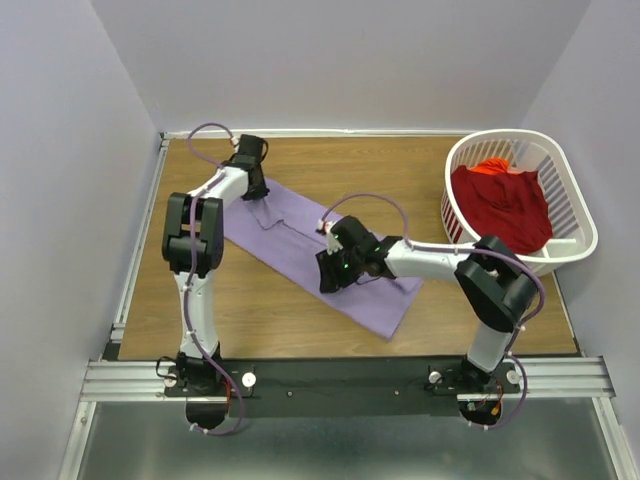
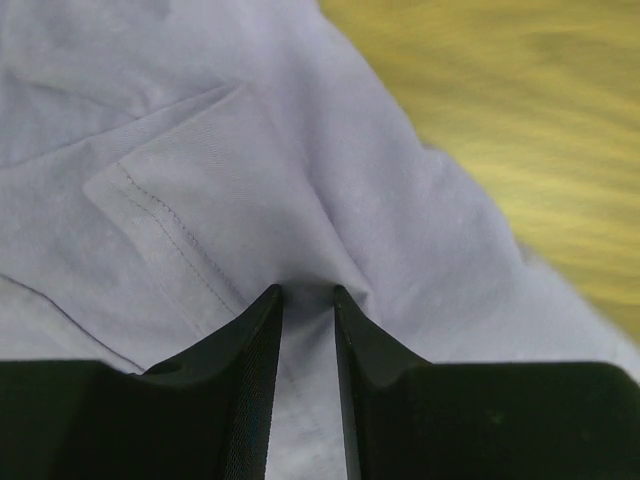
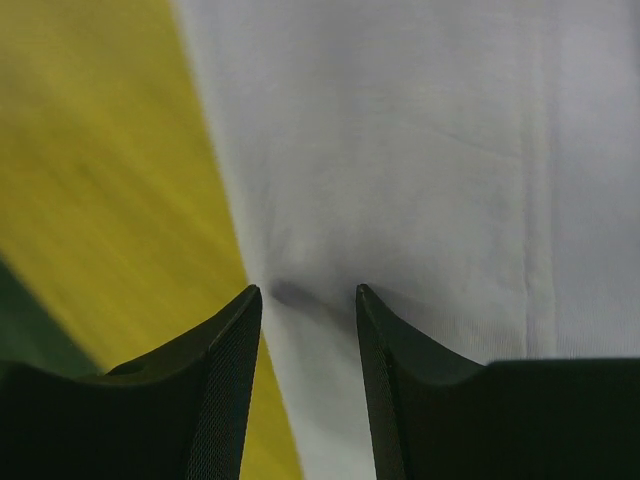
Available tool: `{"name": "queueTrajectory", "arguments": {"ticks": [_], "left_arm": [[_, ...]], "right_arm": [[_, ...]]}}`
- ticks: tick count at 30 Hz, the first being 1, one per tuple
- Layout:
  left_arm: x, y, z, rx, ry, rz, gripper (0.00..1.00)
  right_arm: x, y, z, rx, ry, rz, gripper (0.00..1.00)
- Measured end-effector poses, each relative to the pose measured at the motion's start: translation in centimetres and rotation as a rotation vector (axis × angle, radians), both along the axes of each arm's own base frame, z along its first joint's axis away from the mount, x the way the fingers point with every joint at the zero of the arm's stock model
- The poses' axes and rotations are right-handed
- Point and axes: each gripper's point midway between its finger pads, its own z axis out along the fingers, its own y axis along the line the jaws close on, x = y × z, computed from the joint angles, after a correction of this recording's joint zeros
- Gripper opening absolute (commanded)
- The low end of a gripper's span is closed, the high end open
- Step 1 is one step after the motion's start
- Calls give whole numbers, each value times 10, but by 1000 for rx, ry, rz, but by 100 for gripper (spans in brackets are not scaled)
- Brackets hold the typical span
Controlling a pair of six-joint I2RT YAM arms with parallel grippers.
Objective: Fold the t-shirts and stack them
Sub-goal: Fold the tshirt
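The lavender t-shirt [image 1: 290, 245] lies spread flat in a diagonal band across the table. My left gripper [image 1: 255, 192] stands at its far left end. In the left wrist view its jaws [image 2: 308, 290] are a narrow gap apart, tips pressed into the cloth [image 2: 250, 150], with a small ridge puckered between them beside a stitched sleeve hem [image 2: 150, 210]. My right gripper [image 1: 330, 272] sits at the shirt's near edge. Its jaws [image 3: 308, 290] are open wider and straddle the cloth's edge [image 3: 420, 150]. The deep red t-shirt [image 1: 505, 205] lies crumpled in the basket.
The white slatted laundry basket [image 1: 527, 134] stands at the back right corner. Bare wood table [image 1: 400, 170] shows around the shirt, also in the left wrist view [image 2: 520, 100] and the right wrist view [image 3: 100, 150]. White walls close in three sides; a metal rail [image 1: 340, 378] runs along the near edge.
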Motion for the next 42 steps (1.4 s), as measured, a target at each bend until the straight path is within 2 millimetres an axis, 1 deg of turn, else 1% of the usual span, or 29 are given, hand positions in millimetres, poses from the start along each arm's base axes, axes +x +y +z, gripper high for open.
{"name": "queueTrajectory", "arguments": {"ticks": [1,2,4,5,6,8,10,12,13,16,17,19,20,21,22,23,24,25,26,27,28,30,32,33,35,37,39,40,42], "left_arm": [[6,-8,1,3,-7,-19,35],[17,-27,2,6,-25,-60,35],[29,-56,3,13,-41,-123,36],[32,-66,3,13,-51,-143,36],[36,-86,4,11,-65,-182,39],[36,-107,5,-1,-79,-221,42],[30,-131,6,-27,-90,-270,45],[23,-142,11,-58,-101,-295,54],[20,-142,17,-69,-109,-292,54],[19,-129,49,-107,-163,-258,59],[21,-121,68,-123,-195,-239,59],[25,-98,118,-152,-291,-188,59],[27,-78,158,-170,-375,-147,60],[25,-64,184,-178,-431,-122,60],[20,-44,215,-182,-501,-87,60],[13,-30,234,-182,-546,-62,63],[1,-5,262,-173,-616,-12,64],[-12,9,281,-166,-673,14,65],[-24,18,286,-155,-701,38,66],[-53,27,297,-150,-742,54,68],[-72,28,296,-149,-760,56,69],[-96,28,286,-147,-772,52,72],[-131,29,251,-138,-741,48,72],[-137,31,243,-131,-734,46,72],[-163,37,192,-101,-649,54,72],[-179,41,167,-82,-606,59,72],[-189,44,157,-73,-594,64,72],[-192,45,158,-71,-604,65,72],[-192,46,168,-73,-637,68,72]], "right_arm": [[-16,11,1,18,37,23,50],[-30,19,2,28,59,48,50],[-54,31,2,38,105,83,50],[-66,37,3,43,132,100,51],[-75,43,4,47,150,119,51],[-79,48,6,51,159,121,54],[-73,50,11,56,144,110,55],[-57,50,21,70,107,90,55],[-52,50,26,76,97,85,55],[-13,45,53,131,32,40,55],[1,42,61,147,10,21,55],[35,35,83,195,-33,-17,55],[48,31,89,210,-47,-29,55],[61,27,96,225,-59,-43,55],[77,23,102,242,-75,-59,55],[89,23,108,251,-86,-65,55],[102,24,112,262,-99,-71,54],[119,30,117,279,-117,-68,52],[124,34,119,288,-124,-61,51],[143,43,121,305,-140,-55,48],[151,48,121,315,-141,-49,47],[177,64,123,348,-157,-35,45],[204,81,113,378,-167,-21,45],[210,85,109,383,-167,-19,45],[228,96,94,395,-163,-18,45],[242,104,78,402,-156,-21,45],[254,109,62,408,-152,-29,45],[262,112,50,407,-139,-41,45],[274,116,37,417,-143,-59,45]]}}
